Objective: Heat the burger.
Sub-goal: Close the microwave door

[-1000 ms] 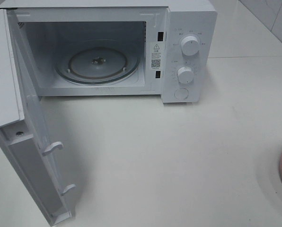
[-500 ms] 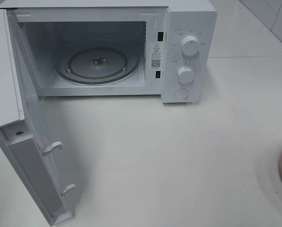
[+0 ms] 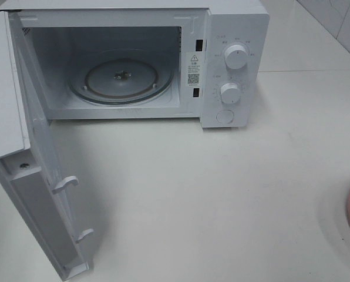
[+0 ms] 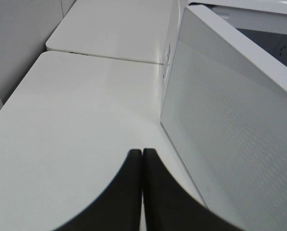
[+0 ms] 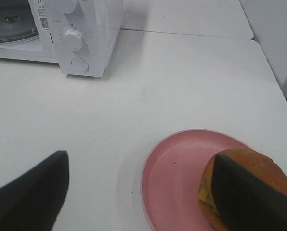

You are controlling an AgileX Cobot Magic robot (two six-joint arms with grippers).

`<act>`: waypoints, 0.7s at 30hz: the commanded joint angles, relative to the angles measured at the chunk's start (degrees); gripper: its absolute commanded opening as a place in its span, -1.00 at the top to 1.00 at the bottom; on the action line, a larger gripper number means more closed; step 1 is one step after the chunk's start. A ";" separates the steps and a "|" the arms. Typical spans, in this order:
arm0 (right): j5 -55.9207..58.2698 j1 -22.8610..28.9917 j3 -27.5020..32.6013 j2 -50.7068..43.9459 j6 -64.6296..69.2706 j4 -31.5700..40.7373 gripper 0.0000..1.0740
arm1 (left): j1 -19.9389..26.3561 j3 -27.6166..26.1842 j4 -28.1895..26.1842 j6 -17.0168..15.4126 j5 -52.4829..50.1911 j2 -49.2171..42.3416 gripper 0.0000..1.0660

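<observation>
One step done: microwave point(image 3: 134, 59) door open. Burger point(image 5: 244, 185) sits on pink plate point(image 5: 177, 178), well right of microwave. Left claw point(image 4: 142, 156) clenched empty; right claw point(image 5: 138, 192) released above plate.

White microwave point(image 3: 163, 64) stands open on table point(image 3: 222, 194); apparently pink plate point(image 5: 177, 178) nearby.

A white table point(image 3: 222, 194) carries a white microwave point(image 3: 234, 35) at its far side, door point(image 3: 28, 194) swung wide open toward the left and the glass turntable point(image 3: 121, 79) showing inside. A pink plate point(image 5: 175, 178) lies directly on the tabletop well apart from the microwave, at the right edge of the high view, where only its rim shows
</observation>
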 commanded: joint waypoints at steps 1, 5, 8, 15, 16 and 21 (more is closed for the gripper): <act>-0.92 -0.29 0.17 -1.43 0.06 0.17 -0.42 | 0.00 3.04 0.17 0.11 -11.92 2.75 1.00; -0.92 -0.29 0.17 -1.43 0.06 0.17 -0.42 | 0.00 6.42 0.17 0.11 -22.00 4.70 1.00; -0.92 -0.29 0.17 -1.43 0.06 0.17 -0.42 | 0.00 9.91 0.17 0.06 -33.17 6.82 1.00; -0.92 -0.29 0.17 -1.43 0.06 0.17 -0.42 | 0.00 15.99 0.17 -0.40 -48.13 13.75 1.00; -0.92 -0.29 0.17 -1.43 0.06 0.17 -0.42 | 0.00 15.99 0.23 -0.57 -48.70 16.56 1.00; -0.92 -0.29 0.17 -1.43 0.06 0.17 -0.42 | -0.17 15.99 0.40 -0.74 -51.97 21.66 1.00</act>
